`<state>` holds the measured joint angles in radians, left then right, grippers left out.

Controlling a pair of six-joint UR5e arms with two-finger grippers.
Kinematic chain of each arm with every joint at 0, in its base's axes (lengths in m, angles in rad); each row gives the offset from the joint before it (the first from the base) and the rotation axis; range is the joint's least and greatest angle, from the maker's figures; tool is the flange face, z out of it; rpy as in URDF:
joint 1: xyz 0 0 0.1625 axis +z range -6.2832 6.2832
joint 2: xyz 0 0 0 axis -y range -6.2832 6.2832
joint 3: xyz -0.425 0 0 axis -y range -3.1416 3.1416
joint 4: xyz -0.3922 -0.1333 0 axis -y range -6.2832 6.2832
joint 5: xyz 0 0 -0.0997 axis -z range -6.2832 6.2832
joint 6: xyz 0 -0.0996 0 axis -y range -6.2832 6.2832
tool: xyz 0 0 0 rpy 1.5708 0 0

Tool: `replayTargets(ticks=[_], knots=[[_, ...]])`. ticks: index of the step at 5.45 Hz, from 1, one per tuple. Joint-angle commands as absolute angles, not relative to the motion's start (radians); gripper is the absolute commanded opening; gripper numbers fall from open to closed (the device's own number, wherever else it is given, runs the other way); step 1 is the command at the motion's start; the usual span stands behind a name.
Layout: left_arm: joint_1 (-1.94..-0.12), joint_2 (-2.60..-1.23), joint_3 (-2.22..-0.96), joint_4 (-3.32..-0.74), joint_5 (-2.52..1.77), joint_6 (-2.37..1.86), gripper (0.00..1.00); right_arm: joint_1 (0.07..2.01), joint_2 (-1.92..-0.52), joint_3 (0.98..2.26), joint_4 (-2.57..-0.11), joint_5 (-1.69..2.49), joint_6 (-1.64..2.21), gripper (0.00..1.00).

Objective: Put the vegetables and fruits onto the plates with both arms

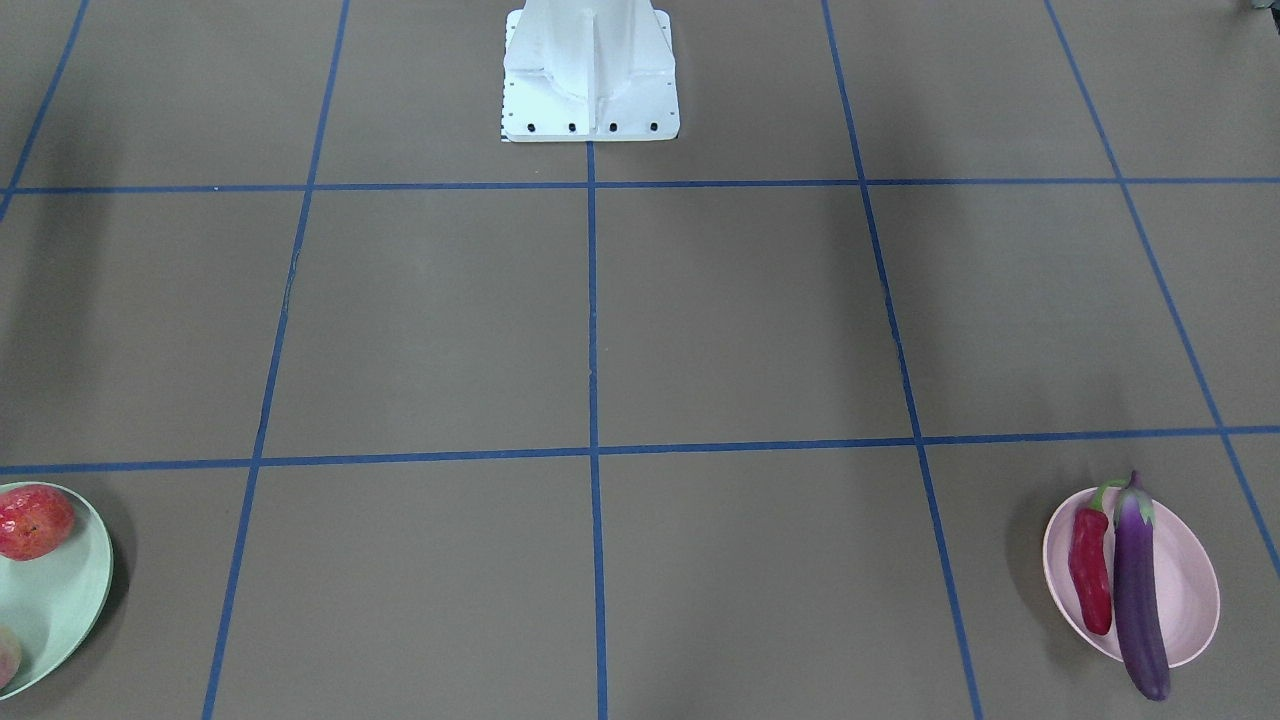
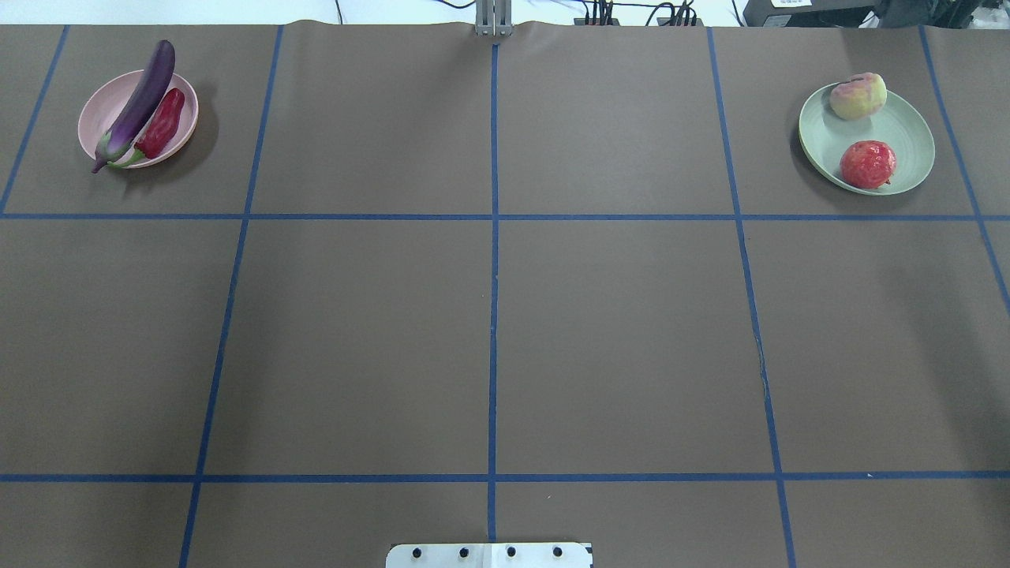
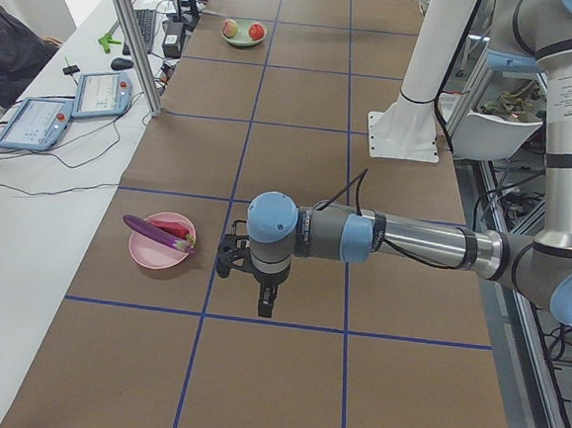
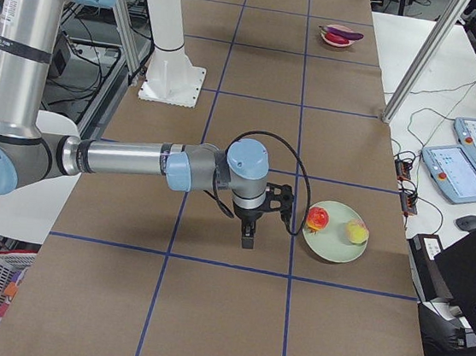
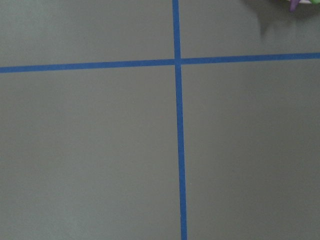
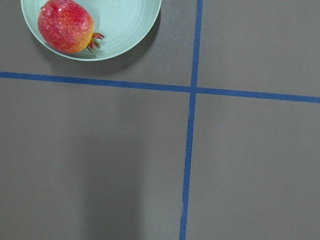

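The purple eggplant [image 2: 142, 99] and the red chili pepper [image 2: 162, 122] lie side by side on the pink plate [image 2: 99, 118] at the far left. The red-orange pomegranate [image 2: 867, 164] and the peach [image 2: 858, 95] lie on the mint green plate [image 2: 899, 130] at the far right. The right wrist view shows the pomegranate [image 6: 66, 26] on the mint plate [image 6: 125, 25]. My left gripper [image 3: 264, 306] hangs over the bare table beside the pink plate [image 3: 149, 253]. My right gripper [image 4: 248, 239] hangs beside the mint plate [image 4: 333, 245]. I cannot tell whether either is open or shut.
The white pedestal base [image 2: 489, 554] stands at the table's near edge. Blue tape lines [image 2: 493, 217] grid the brown table. Tablets [image 3: 36, 122] and a metal post [image 3: 132, 33] stand beside the table's far long side.
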<state>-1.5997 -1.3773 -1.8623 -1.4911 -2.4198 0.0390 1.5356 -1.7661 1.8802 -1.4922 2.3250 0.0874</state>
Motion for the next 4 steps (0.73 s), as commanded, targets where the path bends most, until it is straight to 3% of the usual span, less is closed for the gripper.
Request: replayTargets(ticks=[1, 4], knots=[[-1.617, -1.368, -1.855, -1.491, -2.434, 0.038, 1.00, 1.536, -1.766, 1.881, -1.493, 2.324, 0.089, 1.00], [-1.614, -1.373, -1.859, -1.493, -2.329, 0.034, 1.00, 1.536, -1.766, 1.882, -1.491, 2.324, 0.089, 1.00]])
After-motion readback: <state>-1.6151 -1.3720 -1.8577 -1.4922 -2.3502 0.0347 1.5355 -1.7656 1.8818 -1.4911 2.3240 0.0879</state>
